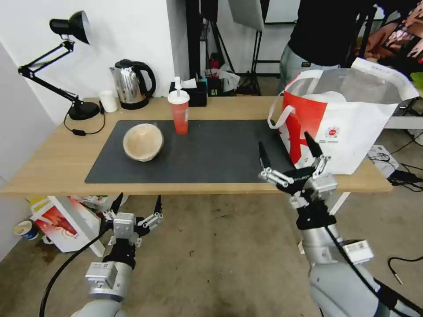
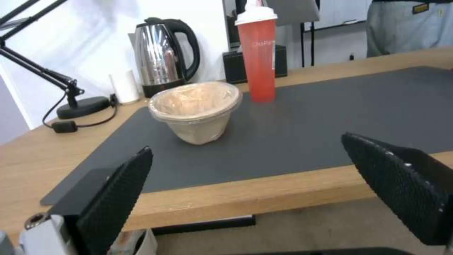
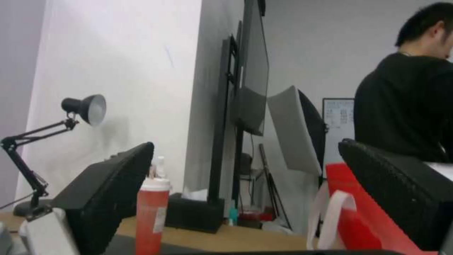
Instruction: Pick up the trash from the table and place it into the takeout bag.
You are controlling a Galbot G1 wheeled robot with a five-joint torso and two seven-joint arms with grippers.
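Light wood is the surface of the table (image 1: 53, 163), and on it lies a dark grey mat (image 1: 211, 154). On the mat we see the beige bowl (image 1: 143, 141), tilted a little, and just behind it to the right the red drink cup (image 1: 179, 112) with its white lid and straw, standing upright. The takeout bag (image 1: 352, 127) stands open at the right end of the table, and something white and round lies inside (we cannot tell what it is). Our left gripper (image 1: 137, 205) hangs below the near table edge with the fingers spread and nothing between them. Our right gripper (image 1: 288, 152) is over the near right part of the mat, just beside the bag, fingers also apart and holding nothing.
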